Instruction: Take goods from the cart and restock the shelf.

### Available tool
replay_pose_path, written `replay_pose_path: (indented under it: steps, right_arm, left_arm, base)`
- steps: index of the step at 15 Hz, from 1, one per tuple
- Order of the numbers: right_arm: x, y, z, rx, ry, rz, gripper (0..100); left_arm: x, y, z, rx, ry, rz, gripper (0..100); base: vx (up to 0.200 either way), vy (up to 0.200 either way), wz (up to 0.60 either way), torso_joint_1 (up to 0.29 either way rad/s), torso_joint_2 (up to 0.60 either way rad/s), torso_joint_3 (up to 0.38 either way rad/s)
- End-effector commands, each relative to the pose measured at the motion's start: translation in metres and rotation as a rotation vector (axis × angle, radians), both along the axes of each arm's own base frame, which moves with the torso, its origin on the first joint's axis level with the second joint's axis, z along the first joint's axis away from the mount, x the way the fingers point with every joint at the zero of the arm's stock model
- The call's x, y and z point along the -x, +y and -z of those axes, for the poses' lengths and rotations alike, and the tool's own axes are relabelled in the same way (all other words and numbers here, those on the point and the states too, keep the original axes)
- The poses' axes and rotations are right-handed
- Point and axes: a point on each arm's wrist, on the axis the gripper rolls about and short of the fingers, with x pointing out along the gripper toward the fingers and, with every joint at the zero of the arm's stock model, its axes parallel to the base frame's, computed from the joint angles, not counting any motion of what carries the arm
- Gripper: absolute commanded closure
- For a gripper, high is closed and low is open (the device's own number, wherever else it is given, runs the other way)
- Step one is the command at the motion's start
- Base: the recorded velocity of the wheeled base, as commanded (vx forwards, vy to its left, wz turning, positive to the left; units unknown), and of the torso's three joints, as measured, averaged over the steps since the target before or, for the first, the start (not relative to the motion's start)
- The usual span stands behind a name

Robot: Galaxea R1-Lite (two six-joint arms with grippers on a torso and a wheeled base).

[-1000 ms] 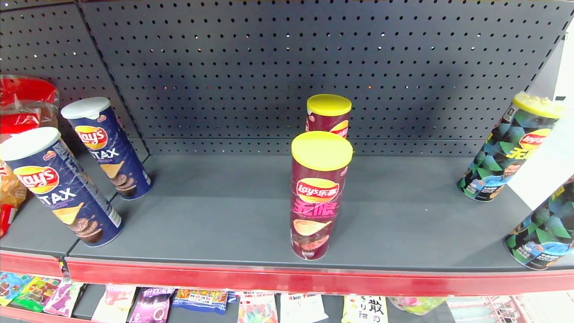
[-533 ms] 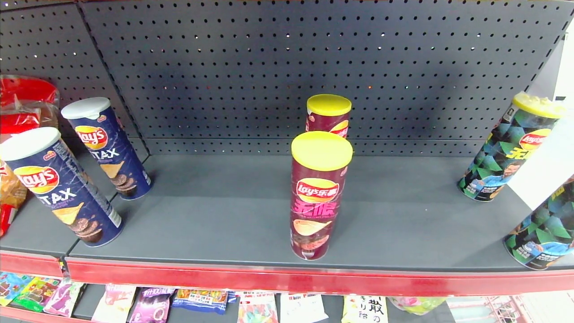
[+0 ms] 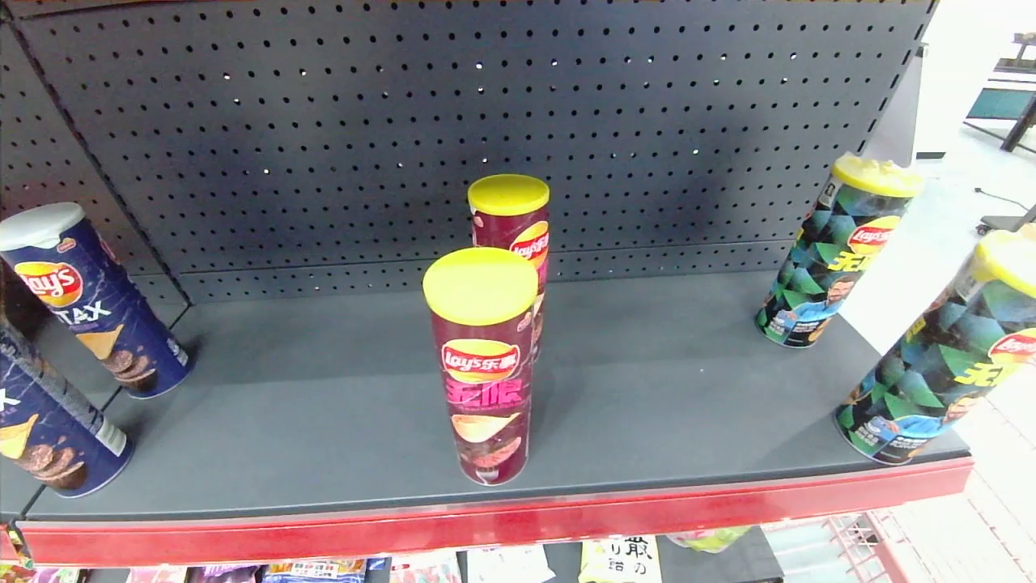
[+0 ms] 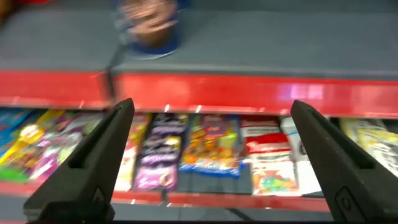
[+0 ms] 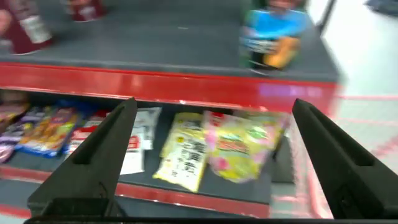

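Observation:
Two maroon chip cans with yellow lids stand mid-shelf, one at the front [image 3: 484, 364] and one behind it [image 3: 511, 219], on the grey shelf [image 3: 324, 405] with a red front lip. My left gripper [image 4: 211, 162] is open and holds nothing; it hangs before the red lip [image 4: 249, 93], below a blue can [image 4: 149, 31]. Likewise open and holding nothing, my right gripper [image 5: 211, 162] faces the lip [image 5: 155, 84] below a green-patterned can [image 5: 273, 37]. A maroon can [image 5: 25, 25] stands off to one side of it.
Two blue cans [image 3: 89, 308] [image 3: 40, 437] stand at the shelf's left. Two green-patterned cans [image 3: 834, 251] [image 3: 947, 356] stand at its right end. Snack bags [image 4: 211, 149] [image 5: 236, 146] fill the lower shelf. A perforated panel [image 3: 486, 121] backs the shelf.
The whole head view has shifted, so the camera has turned to the right. The cans on the shelf have kept their places.

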Motion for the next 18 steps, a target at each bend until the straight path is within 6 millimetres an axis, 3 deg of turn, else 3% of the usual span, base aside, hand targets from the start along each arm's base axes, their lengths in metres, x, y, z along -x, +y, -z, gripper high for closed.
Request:
replay_pose_path:
  steps: [1,3,7,18]
  right_arm:
    - [0.0002,0.0001,0.0002,0.001,-0.001,-0.001,0]
    - [0.0003,0.0000,-0.0002,0.000,-0.003,0.001,0]
    - [0.0003,0.0000,-0.0002,0.003,-0.003,0.001,0]
    - [0.0003,0.0002,-0.0002,0.004,-0.003,-0.007,0]
  left_arm:
    - [-0.0003,0.0001,0.0000,0.001,0.005,-0.001,0]
    - [-0.0003,0.0001,0.0000,0.001,0.005,-0.001,0]
    - [-0.0003,0.0001,0.0000,-0.001,0.005,0.000,0]
    - [-0.0003,0.0001,0.0000,-0.001,0.005,0.000,0]
  base:
    - [0.000,0.000,0.00,0.000,0.00,0.000]
    - [0.000,0.000,0.00,0.000,0.00,0.000]
    - [0.000,0.000,0.60,0.000,0.00,0.004]
    - [0.000,0.000,0.00,0.000,0.00,0.000]
